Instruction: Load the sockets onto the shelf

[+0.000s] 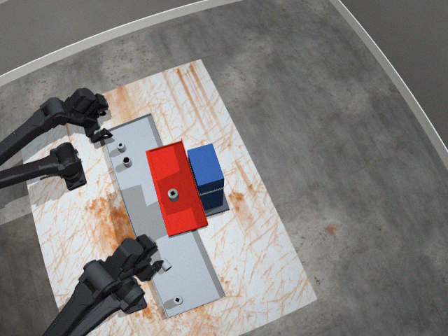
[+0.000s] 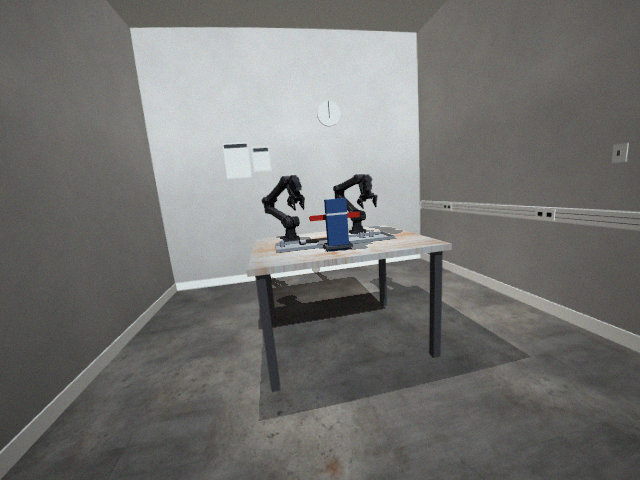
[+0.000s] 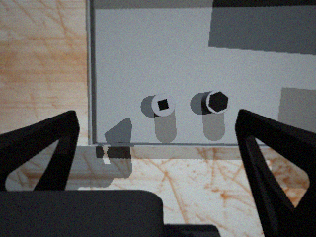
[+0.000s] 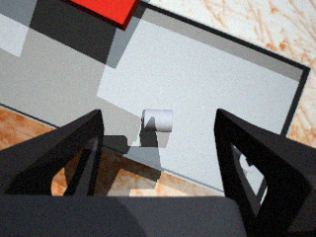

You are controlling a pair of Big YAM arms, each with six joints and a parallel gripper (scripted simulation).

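Observation:
The red shelf [image 1: 168,164] [image 2: 316,218] hangs on the blue post [image 1: 206,162] [image 2: 338,232], roughly level with the white band [image 1: 211,191] [image 2: 337,213]. One upright socket [image 1: 173,195] stands inside its rim, near mid-length. In the grey tray, a square-holed socket [image 1: 121,147] [image 3: 169,107] and a hex-holed socket [image 1: 127,163] [image 3: 217,103] stand upright; another socket [image 1: 166,264] [image 4: 163,118] lies on its side, and one more socket [image 1: 177,299] stands at the near end. My left gripper [image 1: 105,124] [image 2: 368,204] [image 3: 157,118] is open above the upright pair. My right gripper [image 1: 159,257] [image 2: 297,206] [image 4: 158,118] is open above the lying socket.
The low-walled grey tray [image 1: 193,265] [image 4: 222,74] runs beneath the shelf and out past both its ends. The post's dark base [image 1: 225,206] [image 2: 338,246] stands on the table beside the shelf. The shelf's near end shows at the top of the right wrist view.

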